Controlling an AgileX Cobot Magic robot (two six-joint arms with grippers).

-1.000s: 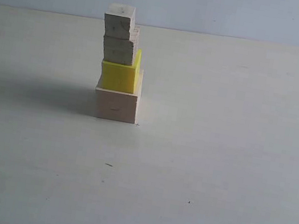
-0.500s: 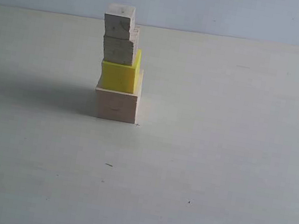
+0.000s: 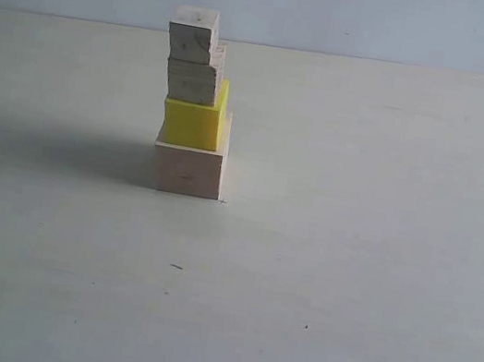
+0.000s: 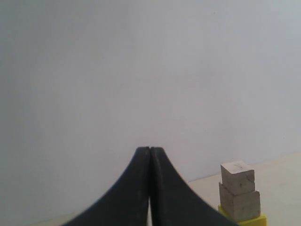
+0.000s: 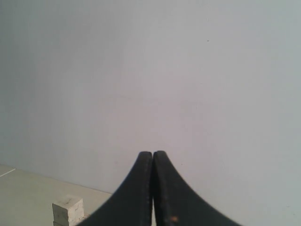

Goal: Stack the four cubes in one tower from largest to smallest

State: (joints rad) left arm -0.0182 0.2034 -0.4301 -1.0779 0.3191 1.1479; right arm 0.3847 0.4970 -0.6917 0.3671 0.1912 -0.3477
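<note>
Left wrist view has the left tool (image 4: 150,150) closed and empty, the tower (image 4: 239,197) standing clear of it.

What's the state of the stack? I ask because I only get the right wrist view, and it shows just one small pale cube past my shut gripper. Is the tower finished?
Observer: Yes. The exterior view shows the tower standing four cubes high.
Operator: Is the order right?
Observer: The large pale wood cube is at the bottom, the yellow cube sits on it, then the third cube, with the smallest cube on top.
Operator: Is the left gripper clear of it?
Observer: The left wrist view shows the left gripper shut, empty and apart from the tower.
</note>
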